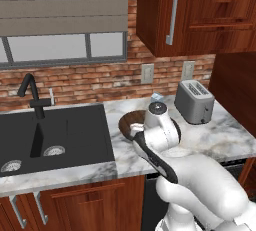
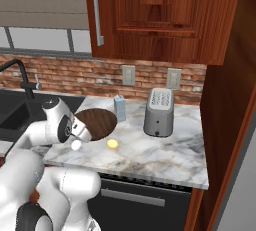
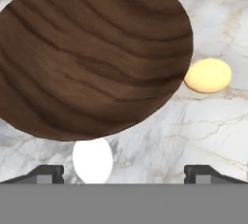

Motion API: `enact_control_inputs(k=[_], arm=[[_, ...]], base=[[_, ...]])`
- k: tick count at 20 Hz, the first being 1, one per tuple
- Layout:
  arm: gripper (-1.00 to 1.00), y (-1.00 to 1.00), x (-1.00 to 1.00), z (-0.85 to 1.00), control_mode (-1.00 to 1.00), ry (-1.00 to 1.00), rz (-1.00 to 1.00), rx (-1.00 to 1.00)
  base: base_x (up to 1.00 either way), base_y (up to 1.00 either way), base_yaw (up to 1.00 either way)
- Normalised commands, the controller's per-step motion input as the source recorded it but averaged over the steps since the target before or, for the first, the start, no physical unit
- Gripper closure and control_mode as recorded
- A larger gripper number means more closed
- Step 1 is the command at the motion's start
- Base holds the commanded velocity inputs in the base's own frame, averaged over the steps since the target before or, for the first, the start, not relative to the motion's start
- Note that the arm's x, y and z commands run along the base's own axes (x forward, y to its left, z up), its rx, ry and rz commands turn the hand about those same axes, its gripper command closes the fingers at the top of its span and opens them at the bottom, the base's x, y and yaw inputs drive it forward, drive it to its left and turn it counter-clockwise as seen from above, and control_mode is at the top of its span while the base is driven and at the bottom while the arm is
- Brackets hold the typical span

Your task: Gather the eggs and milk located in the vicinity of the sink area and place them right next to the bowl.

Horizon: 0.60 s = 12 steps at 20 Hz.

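The wide dark wooden bowl [image 3: 92, 58] rests on the marble counter [image 3: 193, 136]. A pale yellow egg [image 3: 208, 75] lies against its rim, also seen as the yellow egg [image 2: 113, 144] in the right base view. A white egg [image 3: 92, 160] lies on the counter beside the bowl [image 2: 95, 123], below my fingertips [image 3: 46, 173]. My gripper [image 3: 126, 175] hovers open above it. The blue-grey milk carton [image 2: 120, 108] stands upright just behind the bowl, and its top [image 1: 157, 96] peeks out past my arm. The black sink [image 1: 50, 137] lies left of the bowl [image 1: 131, 122].
A silver toaster [image 2: 159, 111] stands right of the milk against the brick wall. A black curved tap [image 1: 30, 92] rises behind the sink. Wooden cabinets hang above the counter, and a tall wooden panel closes its right end.
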Motion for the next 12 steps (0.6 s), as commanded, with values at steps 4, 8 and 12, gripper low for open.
enact_control_inputs(k=[4,8,12], arm=[[-1.00,0.00,-0.69,0.01,-1.00,-0.07,0.00,0.00],[-1.00,-0.11,-0.84,0.19,-1.00,-0.09,0.00,0.04],[-1.00,-0.23,-0.76,0.15,-1.00,-0.02,0.00,0.07]], base=[[0.00,0.00,0.00],[0.00,0.00,0.00],[0.00,0.00,0.00]])
